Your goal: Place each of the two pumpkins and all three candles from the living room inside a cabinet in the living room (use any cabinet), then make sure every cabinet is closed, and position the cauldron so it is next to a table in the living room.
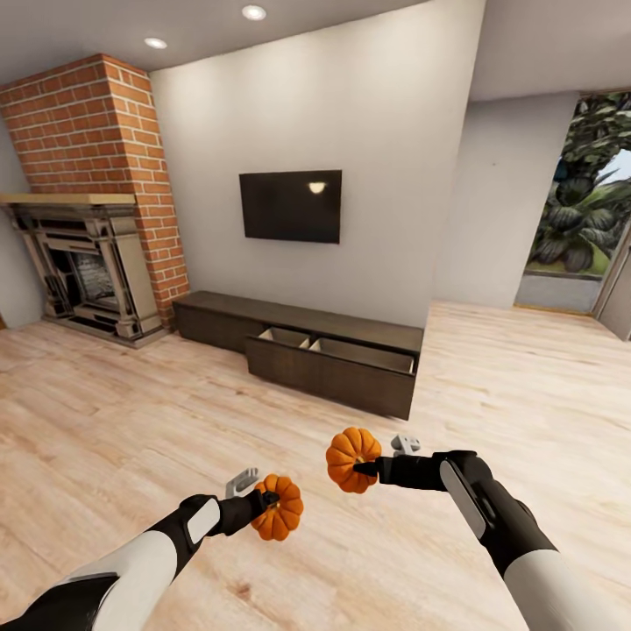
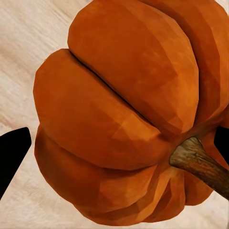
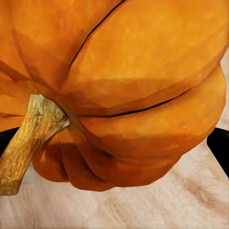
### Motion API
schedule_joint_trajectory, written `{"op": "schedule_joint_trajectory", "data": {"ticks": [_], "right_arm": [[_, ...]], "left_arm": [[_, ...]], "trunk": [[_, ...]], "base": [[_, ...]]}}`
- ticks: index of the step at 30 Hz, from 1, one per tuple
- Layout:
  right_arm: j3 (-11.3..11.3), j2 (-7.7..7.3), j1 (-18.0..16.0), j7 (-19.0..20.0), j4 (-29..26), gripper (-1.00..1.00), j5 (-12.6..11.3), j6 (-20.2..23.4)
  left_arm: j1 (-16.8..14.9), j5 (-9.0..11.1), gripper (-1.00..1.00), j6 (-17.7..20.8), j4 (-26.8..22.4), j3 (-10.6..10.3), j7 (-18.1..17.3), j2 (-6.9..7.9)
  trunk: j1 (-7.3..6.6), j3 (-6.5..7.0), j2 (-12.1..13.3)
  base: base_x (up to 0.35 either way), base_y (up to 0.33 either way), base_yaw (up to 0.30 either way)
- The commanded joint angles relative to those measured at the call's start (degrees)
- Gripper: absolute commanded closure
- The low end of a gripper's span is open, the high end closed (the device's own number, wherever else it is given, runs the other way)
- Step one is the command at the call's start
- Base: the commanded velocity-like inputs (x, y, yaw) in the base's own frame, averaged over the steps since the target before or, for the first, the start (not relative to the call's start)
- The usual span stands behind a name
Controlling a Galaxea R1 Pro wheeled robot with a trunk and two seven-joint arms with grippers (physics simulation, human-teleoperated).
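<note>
Each of my grippers holds an orange ribbed pumpkin above the wood floor. My left gripper is shut on one pumpkin, low in the head view. My right gripper is shut on the other pumpkin, a little higher and to the right. Both wrist views show the pumpkins close up with their stems and dark fingers at the sides. The long dark brown cabinet stands against the wall under the TV, a few steps ahead. Its right-hand drawer front is pulled open.
A red brick fireplace stands at the left. A wall TV hangs above the cabinet. A white wall corner juts out to the right, with an opening to plants beyond. Light plank floor lies between me and the cabinet.
</note>
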Motion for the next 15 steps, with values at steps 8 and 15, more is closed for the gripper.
{"op": "schedule_joint_trajectory", "data": {"ticks": [8, 15], "right_arm": [[0.1, -0.05, -0.1, -0.1, 0.0, 1.0, 0.0, 0.2], [0.2, -0.05, -0.1, -0.1, 0.0, 1.0, 0.0, 0.2]], "left_arm": [[0.0, -0.1, 1.0, 0.4, -0.1, 0.5, 0.0, -0.01], [0.0, -0.1, 1.0, 0.5, -0.1, 0.5, 0.0, -0.01]], "trunk": [[-1.75, 1.58, 3.2], [-3.29, 3.25, 6.0]], "base": [[0.156, 0.0, -0.085], [0.156, 0.0, -0.176]]}}
